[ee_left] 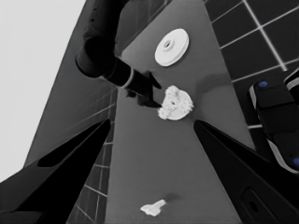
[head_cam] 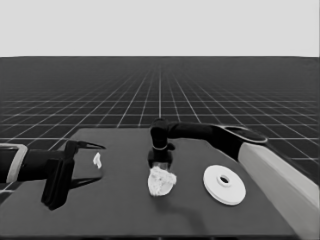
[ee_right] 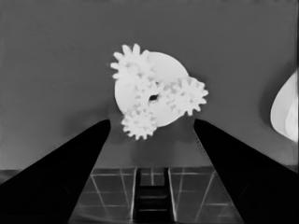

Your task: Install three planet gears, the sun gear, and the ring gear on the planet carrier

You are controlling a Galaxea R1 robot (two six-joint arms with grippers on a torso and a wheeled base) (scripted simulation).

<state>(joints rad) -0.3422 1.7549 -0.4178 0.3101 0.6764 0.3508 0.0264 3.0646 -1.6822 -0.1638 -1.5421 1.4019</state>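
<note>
Head view places the right gripper (head_cam: 160, 161) at the centre of the frame, pointing down just above a lumpy white cluster on the dark table (head_cam: 120, 210); its arm runs in from the lower right corner, black near the wrist and pale grey farther back. The right wrist view resolves that cluster most clearly: the smaller round part (ee_right: 152, 91), a flat smooth-edged disc, sits in the upper middle of that frame carrying four small toothed gears (ee_right: 140, 123), three spaced around its rim and overhanging it, one at the centre with a tiny dark hole. The two black fingers (ee_right: 70, 172) stand wide apart at the bottom of that frame, holding nothing and clear of the gears. The larger round part (head_cam: 224, 184), thick-rimmed with a small centre hole, lies at right of centre in the head view, apart from the cluster; the right wrist view catches only its curved edge at the right border. The left gripper (head_cam: 95, 146) waits at the left of the head frame, its pointed fingers spread and empty, with a thin white piece (head_cam: 97, 160) lying just below its tips. The left wrist view shows that piece near its bottom edge, and dark machinery (ee_left: 275, 121) with small blue lights at its right edge. No writing or labels are legible anywhere.
</note>
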